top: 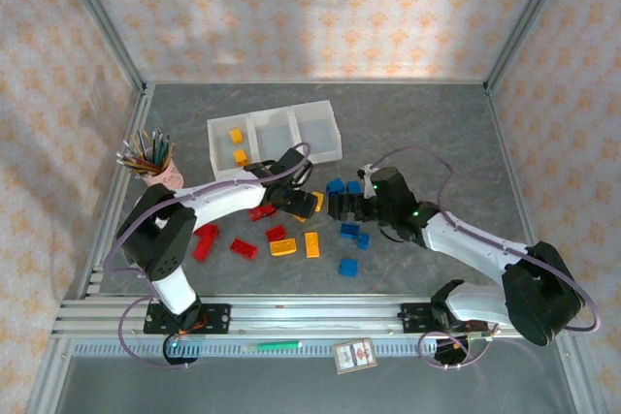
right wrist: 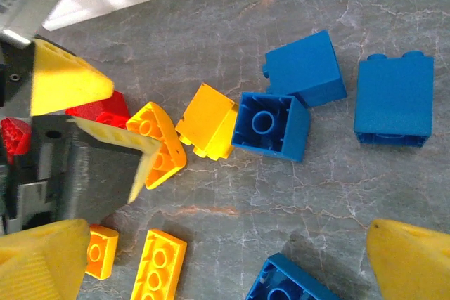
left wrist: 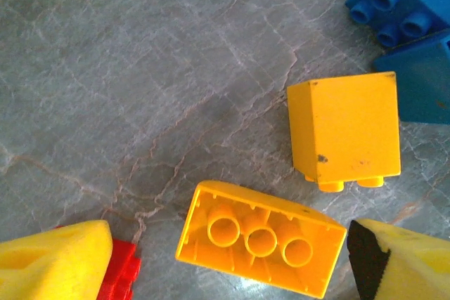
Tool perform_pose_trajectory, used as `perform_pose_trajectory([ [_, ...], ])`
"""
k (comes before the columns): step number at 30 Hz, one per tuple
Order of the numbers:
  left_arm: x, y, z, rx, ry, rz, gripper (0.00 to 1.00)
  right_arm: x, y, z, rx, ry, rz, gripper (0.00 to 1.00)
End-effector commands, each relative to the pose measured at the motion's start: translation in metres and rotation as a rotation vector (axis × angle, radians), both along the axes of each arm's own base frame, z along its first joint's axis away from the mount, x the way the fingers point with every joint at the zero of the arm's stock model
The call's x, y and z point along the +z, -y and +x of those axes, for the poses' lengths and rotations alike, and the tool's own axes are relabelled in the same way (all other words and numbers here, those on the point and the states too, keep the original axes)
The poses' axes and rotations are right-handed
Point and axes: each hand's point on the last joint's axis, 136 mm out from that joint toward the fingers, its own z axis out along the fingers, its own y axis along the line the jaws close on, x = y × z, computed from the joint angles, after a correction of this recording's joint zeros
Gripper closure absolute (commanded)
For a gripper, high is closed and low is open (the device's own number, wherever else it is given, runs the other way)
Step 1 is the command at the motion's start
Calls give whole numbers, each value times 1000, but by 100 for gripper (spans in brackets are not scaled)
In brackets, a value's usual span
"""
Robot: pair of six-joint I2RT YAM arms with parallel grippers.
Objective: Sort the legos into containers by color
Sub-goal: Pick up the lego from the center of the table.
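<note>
- Left fingers [left wrist: 60, 265] are being held spread apart, with an upturned yellow lego [left wrist: 260, 237] lying between them on the tabletop [left wrist: 140, 89].
- Right fingers [right wrist: 42, 258] are being held wide open above blue legos [right wrist: 271, 124].
- Two yellow legos [top: 235, 135] are being stored in the left bin of the containers [top: 277, 135]; other legos are lying loose nearby.

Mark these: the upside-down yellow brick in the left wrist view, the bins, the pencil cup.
yellow brick [left wrist: 260, 238]: left wrist view, on its hollow underside.
bins [top: 274, 135]: top view, on the middle bin's bare floor.
pencil cup [top: 169, 176]: top view, on its pink wall.
</note>
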Motion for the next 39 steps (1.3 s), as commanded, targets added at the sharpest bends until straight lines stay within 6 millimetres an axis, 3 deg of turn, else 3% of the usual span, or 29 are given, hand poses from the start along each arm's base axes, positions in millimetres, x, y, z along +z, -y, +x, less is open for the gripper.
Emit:
perform_pose_trajectory([
  [1,7,13,5,-71,19,6,6,5,2,2,-13,19,23,0],
  [18,-26,13,-6,-139,-52,127,5,0,6,2,-29,11,13,0],
  [26,-32,11,-7,-141,-59,146,18,1,7,4,-37,20,13,0],
  [32,-25,12,-6,-139,-44,132,31,4,7,6,-39,29,10,0],
  [39,-1,14,-4,-110,13,79,38,14,9,11,-40,50,-23,0],
])
